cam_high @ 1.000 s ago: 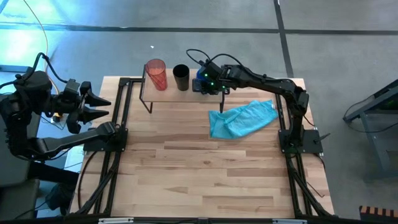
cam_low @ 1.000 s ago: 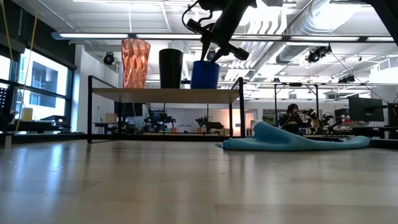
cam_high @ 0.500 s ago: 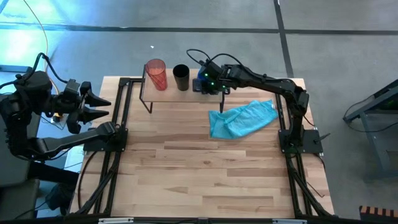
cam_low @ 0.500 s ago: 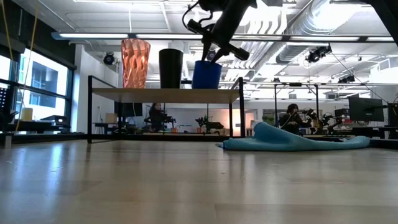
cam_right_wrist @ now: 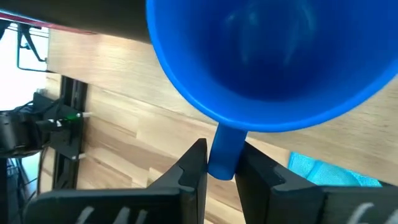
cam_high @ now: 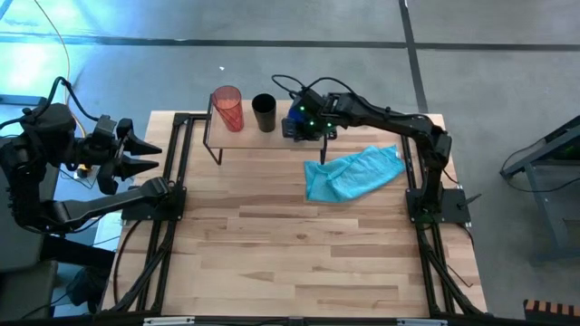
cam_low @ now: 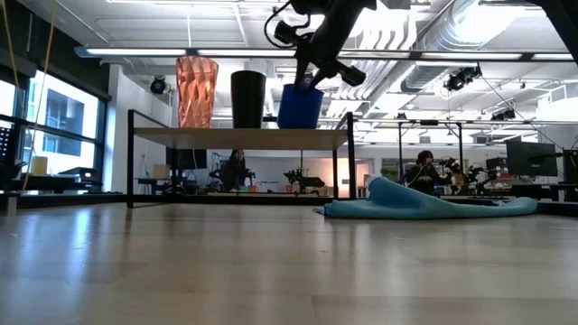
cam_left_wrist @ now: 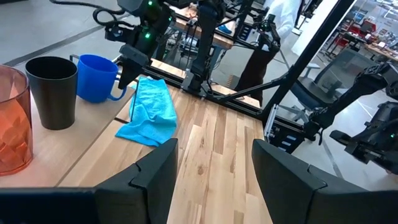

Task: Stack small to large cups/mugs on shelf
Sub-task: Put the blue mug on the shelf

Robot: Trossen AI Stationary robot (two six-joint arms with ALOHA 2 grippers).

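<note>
1. Clamped on the handle of the blue mug, my right end effector sits at the right end of the shelf, its two fingers pinching the handle from both sides.
2. From table height the blue mug looks tilted, its base at or just above the shelf board; I cannot tell whether it touches.
3. On the shelf, the black cup stands upright just beside the mug, and the orange-red tumbler stands upright at the left end, near the black cup but apart from it.
4. The shelf stands along the counter's far edge, toward the left corner.
5. A light-blue cloth lies crumpled on the counter near the right edge, its left end right at the shelf's front right leg.
6. My left end effector waits off the counter's left edge with its fingers spread apart, holding nothing.
</note>
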